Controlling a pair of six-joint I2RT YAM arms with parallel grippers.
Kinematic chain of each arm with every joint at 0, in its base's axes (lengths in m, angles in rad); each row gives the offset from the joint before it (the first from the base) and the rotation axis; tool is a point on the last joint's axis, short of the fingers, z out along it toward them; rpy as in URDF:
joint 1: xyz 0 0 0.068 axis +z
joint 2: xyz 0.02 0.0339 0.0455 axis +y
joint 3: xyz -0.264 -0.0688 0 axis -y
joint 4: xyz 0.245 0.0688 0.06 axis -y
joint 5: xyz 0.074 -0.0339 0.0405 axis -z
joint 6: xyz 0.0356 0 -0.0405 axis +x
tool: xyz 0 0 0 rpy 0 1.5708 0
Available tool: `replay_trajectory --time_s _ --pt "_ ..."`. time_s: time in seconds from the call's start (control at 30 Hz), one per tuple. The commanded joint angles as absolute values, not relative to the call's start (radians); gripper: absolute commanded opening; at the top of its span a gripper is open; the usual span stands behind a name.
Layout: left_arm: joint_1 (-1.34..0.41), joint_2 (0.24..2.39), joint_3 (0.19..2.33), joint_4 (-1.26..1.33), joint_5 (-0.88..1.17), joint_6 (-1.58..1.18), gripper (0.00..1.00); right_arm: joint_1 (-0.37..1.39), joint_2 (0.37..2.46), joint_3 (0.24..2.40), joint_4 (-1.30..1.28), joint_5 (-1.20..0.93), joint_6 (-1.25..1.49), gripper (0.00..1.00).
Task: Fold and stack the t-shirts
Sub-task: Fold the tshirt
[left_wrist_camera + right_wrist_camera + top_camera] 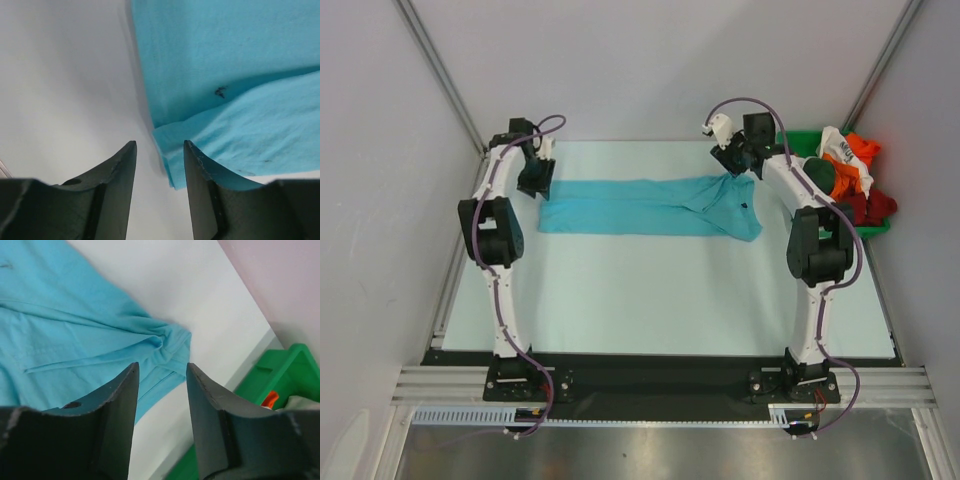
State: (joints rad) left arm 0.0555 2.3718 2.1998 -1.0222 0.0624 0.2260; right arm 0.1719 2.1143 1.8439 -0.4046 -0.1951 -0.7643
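Lying: turquoise t-shirt [650, 207], folded into a long strip left of the green bin [873, 230].
Left gripper [160, 146]: parted, empty, at the hem farthest from the bin.
Right gripper [162, 367]: parted, empty, at the bunched end nearest the bin.
Risk: a single layer may be pinched, skewing the fold.

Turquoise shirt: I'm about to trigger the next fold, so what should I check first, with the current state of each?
1. Left gripper open, empty: ok.
2. Right gripper open, empty: ok.
3. Left gripper lined up on the turquoise shirt corner: ok, the corner shows between its jaws.
4. Shirt's right end lying flat: not ok, cloth is bunched there.
5. Shirt clear of the green bin: ok.
6. Either gripper touching cloth: cannot tell.
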Motion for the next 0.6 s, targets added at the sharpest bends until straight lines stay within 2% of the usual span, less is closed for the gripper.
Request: replay_trajectory --time_s 0.0,0.23,0.57 --pt "0.020 2.270 2.172 -0.993 0.035 0.218 0.48 0.192 1.999 1.815 -0.377 -0.222 -0.680 0.48" --pt "0.009 2.223 2.046 -0.999 0.115 0.225 0.47 0.245 2.058 1.773 -0.633 -0.417 -0.710 0.47" --pt "0.009 2.252 1.936 -0.977 0.143 0.215 0.45 0.267 2.163 1.812 -0.678 -0.394 -0.719 0.48"
